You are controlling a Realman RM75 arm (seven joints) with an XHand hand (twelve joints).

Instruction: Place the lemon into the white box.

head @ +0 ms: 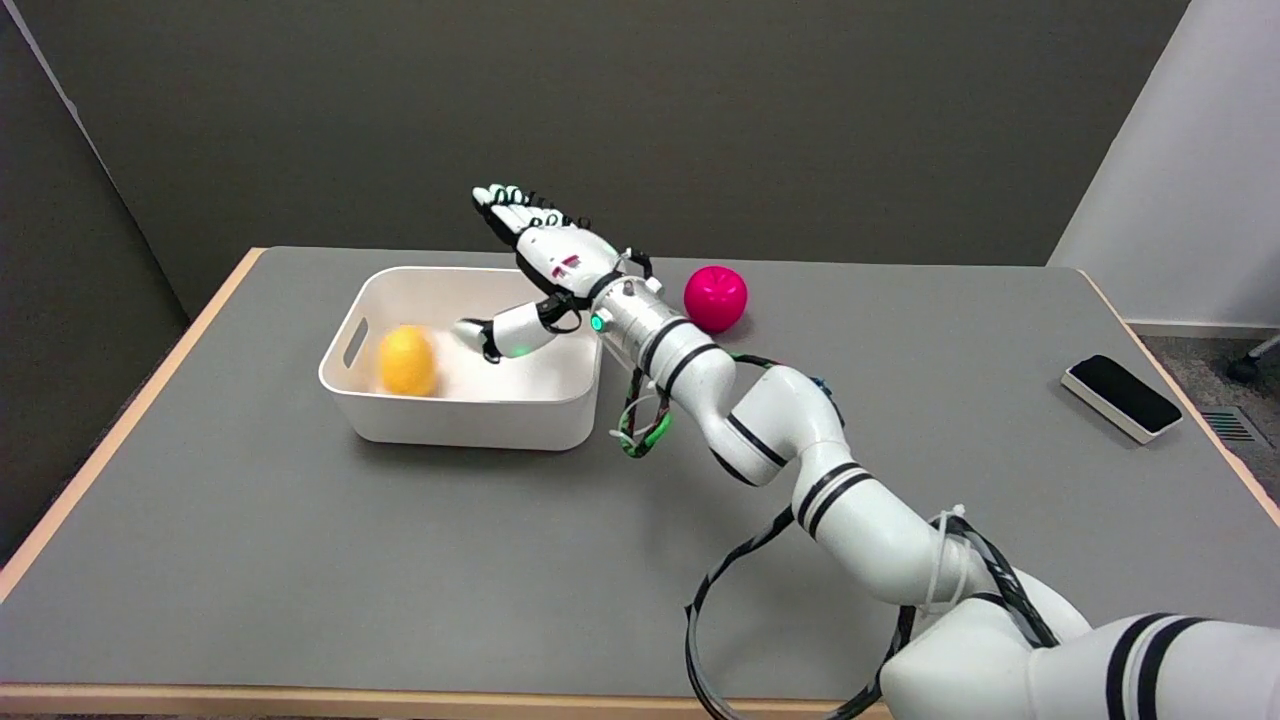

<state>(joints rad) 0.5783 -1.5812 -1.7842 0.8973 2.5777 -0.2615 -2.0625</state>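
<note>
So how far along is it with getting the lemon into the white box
Looks essentially done: the lemon lies inside the white box, at its left end, slightly blurred, so it may not have settled. The right hand is above the box with fingers spread, holding nothing. What seems left is pulling the arm clear of the box.

lemon inside white box, right hand spread above, empty
</note>
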